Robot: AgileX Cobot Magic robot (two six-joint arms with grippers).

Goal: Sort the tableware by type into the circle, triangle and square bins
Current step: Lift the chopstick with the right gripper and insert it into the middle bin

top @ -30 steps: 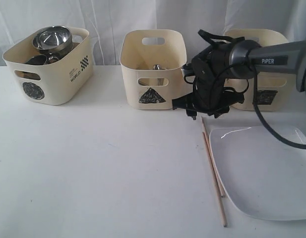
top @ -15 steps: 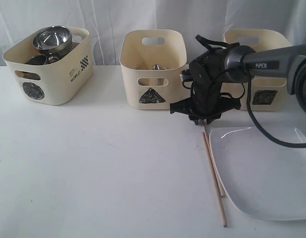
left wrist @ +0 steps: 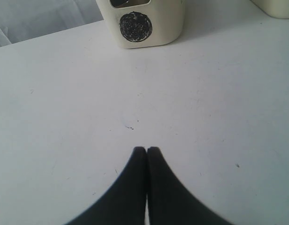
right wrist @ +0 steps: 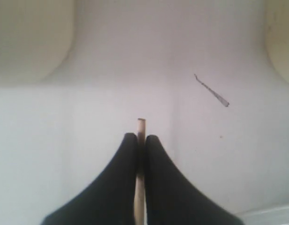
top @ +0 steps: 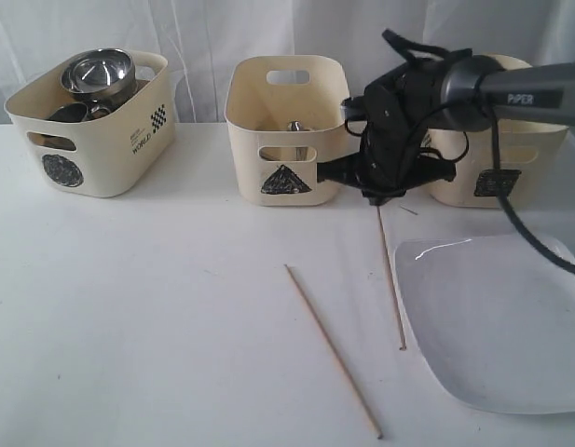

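The right gripper (top: 384,194) hangs just in front of the gap between the triangle bin (top: 287,140) and the square bin (top: 499,177), its jaws pinched tight on the far end of one chopstick (top: 391,279). The right wrist view shows the wooden tip (right wrist: 141,124) poking out between the two black pads. That chopstick slants down toward the near side, and its lower tip ends just beside the left edge of the white square plate (top: 501,326); whether the tip touches the tabletop (top: 175,307) cannot be told. A second chopstick (top: 332,351) lies flat and loose on the tabletop, left of the held one and apart from it, angled from centre toward the near right. At far left sits the circle bin (top: 91,130), a steel bowl (top: 99,74) on top of the steel pieces inside. The left gripper (left wrist: 146,150) hovers over bare tabletop well back from the circle bin, jaws pressed fully together with nothing between them.
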